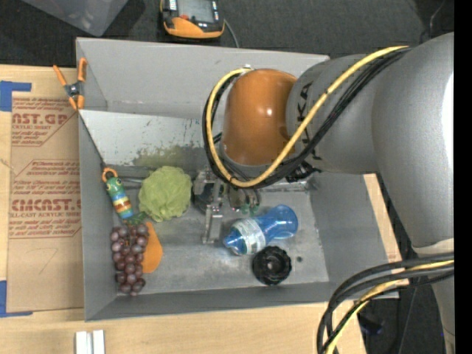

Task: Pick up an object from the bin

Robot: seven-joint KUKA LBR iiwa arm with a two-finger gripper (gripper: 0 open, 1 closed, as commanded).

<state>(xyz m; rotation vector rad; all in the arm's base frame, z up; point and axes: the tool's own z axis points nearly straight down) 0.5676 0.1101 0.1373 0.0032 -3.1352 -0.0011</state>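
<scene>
Blue bottle (pixel 269 226) lies on its side right of the middle of the bin (pixel 147 131), just beside the gripper (pixel 214 228), which hangs low between it and a green leafy ball (pixel 165 192). Whether the gripper is spread or pressed together I cannot tell.

Looking down on the grey bin (pixel 147 127) from above and somewhat from one side, facing its far wall. Close in: whole bin in frame, with a strip of counter (pixel 221 330) past its near rim. Over the bin's right, the arm (pixel 383 116), far nearer the lens than the bin floor.
</scene>
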